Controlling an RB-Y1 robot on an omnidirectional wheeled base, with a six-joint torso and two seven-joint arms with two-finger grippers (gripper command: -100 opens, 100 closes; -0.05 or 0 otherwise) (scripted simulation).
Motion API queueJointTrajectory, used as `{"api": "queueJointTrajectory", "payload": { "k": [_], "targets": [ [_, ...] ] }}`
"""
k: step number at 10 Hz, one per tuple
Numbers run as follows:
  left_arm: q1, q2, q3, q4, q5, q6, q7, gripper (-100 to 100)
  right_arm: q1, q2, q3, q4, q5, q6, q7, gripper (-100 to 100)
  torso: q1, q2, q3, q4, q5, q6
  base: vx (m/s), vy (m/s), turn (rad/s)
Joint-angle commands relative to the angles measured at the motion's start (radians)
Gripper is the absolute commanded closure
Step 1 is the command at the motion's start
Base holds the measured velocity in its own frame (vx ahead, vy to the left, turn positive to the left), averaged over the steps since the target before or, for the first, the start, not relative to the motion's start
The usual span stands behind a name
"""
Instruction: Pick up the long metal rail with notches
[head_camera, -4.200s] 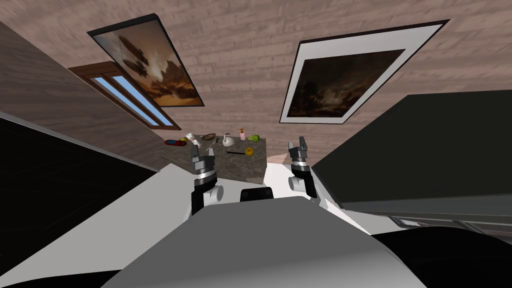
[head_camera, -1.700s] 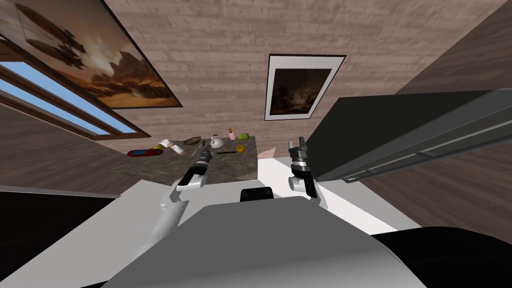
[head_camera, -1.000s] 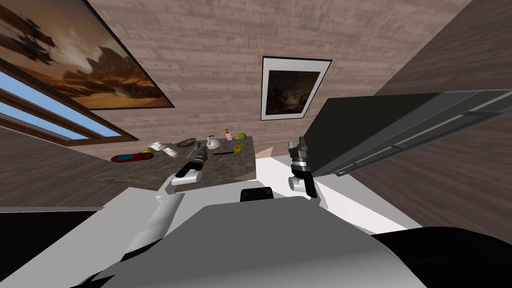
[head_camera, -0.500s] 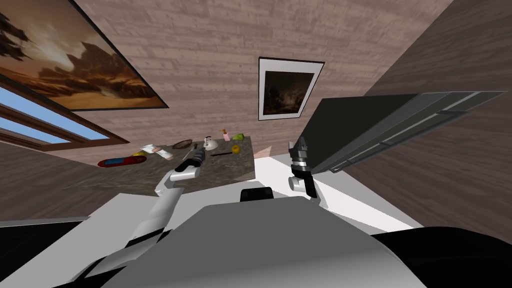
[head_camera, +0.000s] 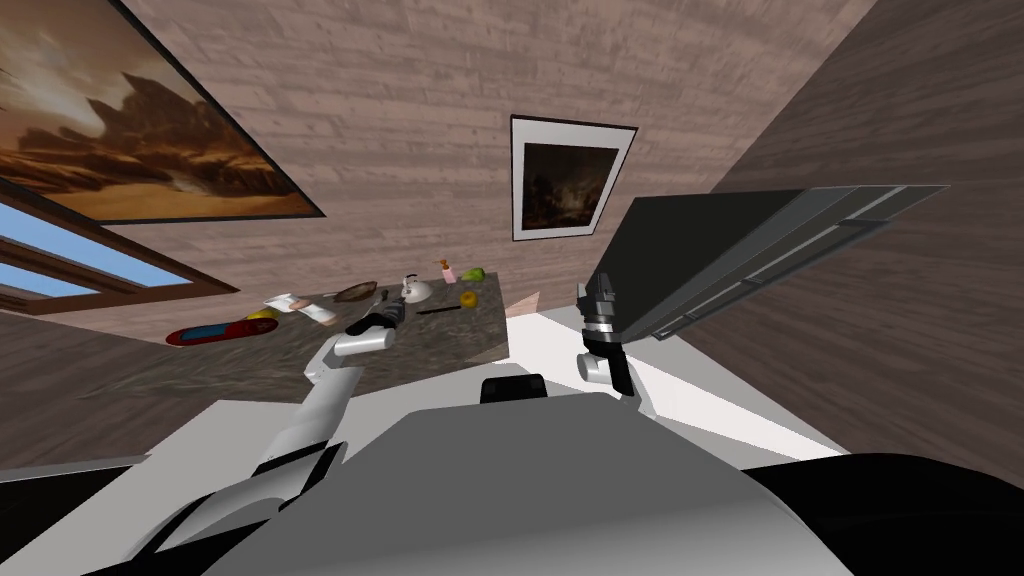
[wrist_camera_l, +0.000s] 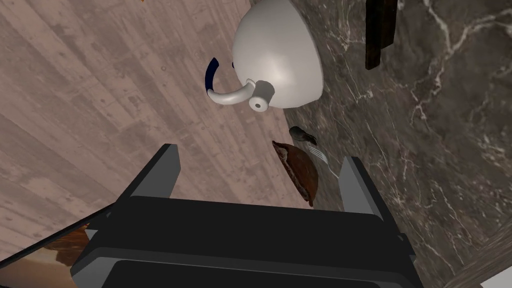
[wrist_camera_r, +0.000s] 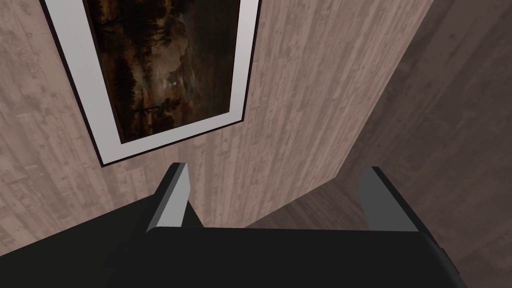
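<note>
Rail: we read the dark notched bar on the dark marble counter (wrist_camera_l: 440, 125) as the rail. It lies past the side of the kettle, well away from a brown bowl (wrist_camera_l: 300, 175) and the fingers of the left tool.
Left tool: here it is (wrist_camera_l: 260, 156), out over the counter, jaws spread wide and nothing between them.
Right tool: the right tool (wrist_camera_r: 275, 170) is also wide open and empty, held up off to the side of the counter and taking no part.
Neighbours: a white kettle (wrist_camera_l: 280, 55) sits further ahead, near the wall. A thin grey fork lies by the bowl, and a small dark lump lies beside the fork's tines.
Step in hand: by our reading this is the reach, with the grasp not yet begun. The rail sits ahead and off to one side, not centred in the gap.
Approach: we would slide the hand ahead and sideways until the rail runs through the middle of the gap. Then we would turn the wrist so the fingers cross its length and come down steeply.
Grip: the rail is thin and flat on stone, so the fingertips need to go nearly to the surface before closing. A hold near the middle of its length should keep it from tipping.
Watch for: the kettle is close to the rail. A finger landing on it would push it away. How long the rail is we cannot tell.
</note>
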Motion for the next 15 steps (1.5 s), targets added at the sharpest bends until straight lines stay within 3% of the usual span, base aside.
{"api": "queueJointTrajectory", "payload": {
  "k": [1,2,4,5,6,7,9,10,11,14,15],
  "targets": [
    [-0.011,0.004,0.001,0.012,0.001,0.035,-0.001,-100,0.0,0.0,0.0,0.0,0.0,0.0,0.0,0,0.0,0.0,0.0,0.0,0.0,0.0,0.0,0.0,0.0],
    [-0.054,0.025,0.009,0.058,0.008,0.07,-0.006,-100,0.0,0.0,0.0,0.0,0.0,0.0,0.0,0,0.0,0.0,0.0,0.0,0.0,0.0,0.003,0.002,-0.106],
    [-0.054,0.025,0.009,0.068,0.008,0.103,-0.006,-100,0.0,0.0,0.0,0.0,0.0,0.0,0.0,0,0.0,0.0,0.0,0.0,0.0,0.0,0.004,0.005,-0.024],
    [-0.097,0.043,0.016,0.115,0.014,0.142,-0.012,-100,0.0,0.0,0.0,0.0,0.0,0.0,0.0,0,0.0,0.0,0.0,0.0,0.0,0.0,0.004,0.003,-0.111],
    [-0.097,0.043,0.016,0.126,0.014,0.165,-0.012,-100,0.0,0.0,0.0,0.0,0.0,0.0,0.0,0,0.0,0.0,0.0,0.0,0.0,0.001,0.006,0.009,-0.061],
    [-0.141,0.059,0.021,0.168,0.019,0.193,-0.018,-100,0.0,0.0,0.0,0.0,0.0,0.0,0.0,0,0.0,0.0,0.0,0.0,0.0,0.0,0.013,0.01,-0.089],
    [-0.141,0.059,0.021,0.184,0.019,0.235,-0.018,-100,0.0,0.0,0.0,0.0,0.0,0.0,0.0,0,0.0,-0.001,-0.001,0.0,0.0,0.0,0.012,0.008,-0.016],
    [-0.185,0.073,0.026,0.23,0.024,0.27,-0.026,-100,0.0,0.0,0.0,0.0,0.0,0.0,0.0,0,0.0,0.0,0.0,0.0,0.0,0.0,0.012,0.006,-0.073],
    [-0.185,0.073,0.026,0.243,0.024,0.298,-0.026,-100,0.0,0.0,0.0,0.0,0.0,0.0,0.0,0,0.0,-0.001,0.0,0.0,0.0,0.0,0.015,0.012,-0.065],
    [-0.271,0.093,0.031,0.328,0.031,0.388,-0.041,-100,0.0,0.0,0.0,0.0,0.0,0.0,0.0,0,0.001,-0.002,-0.001,0.0,0.0,0.0,0.024,0.015,-0.069],
    [-0.273,0.093,0.031,0.357,0.031,0.418,-0.041,-100,0.0,0.0,0.0,0.0,0.0,0.0,0.0,0,0.001,-0.002,-0.001,0.0,0.0,0.0,0.022,0.016,-0.042]
  ]
}}
